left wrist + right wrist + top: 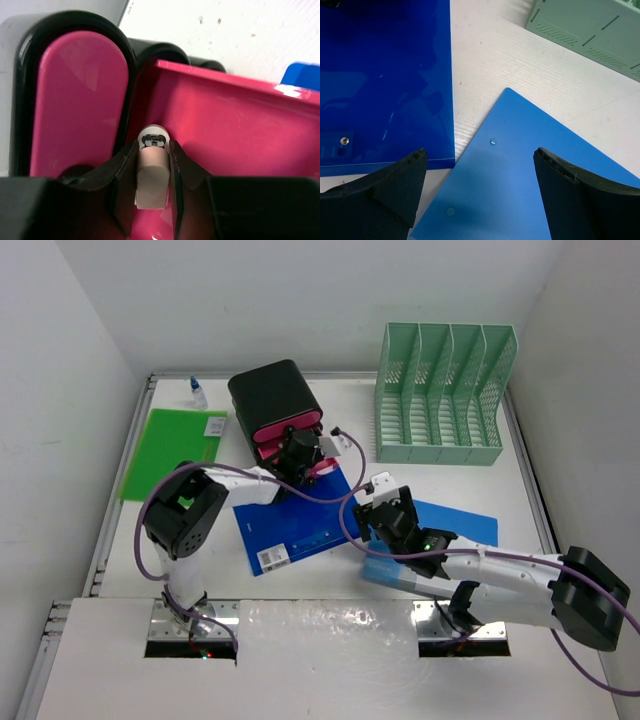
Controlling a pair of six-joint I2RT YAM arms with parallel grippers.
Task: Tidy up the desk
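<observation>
The white desk (350, 405) carries folders and boxes. My left gripper (300, 455) reaches into the open pink drawer (240, 125) of the black drawer box (272, 392). In the left wrist view the gripper (153, 149) is shut on a small beige stick with a metal end (153, 172), held just over the drawer floor. My right gripper (385, 502) is open and empty. In the right wrist view it (480, 155) hovers over the corner of a light blue folder (520, 190) lying flat on the desk (490, 60).
A dark blue folder (300, 525) lies between the arms, beside the light blue folder (460, 523). A green folder (172, 445) and a small bottle (198, 392) are at the back left. The green slotted file rack (440, 395) stands at the back right.
</observation>
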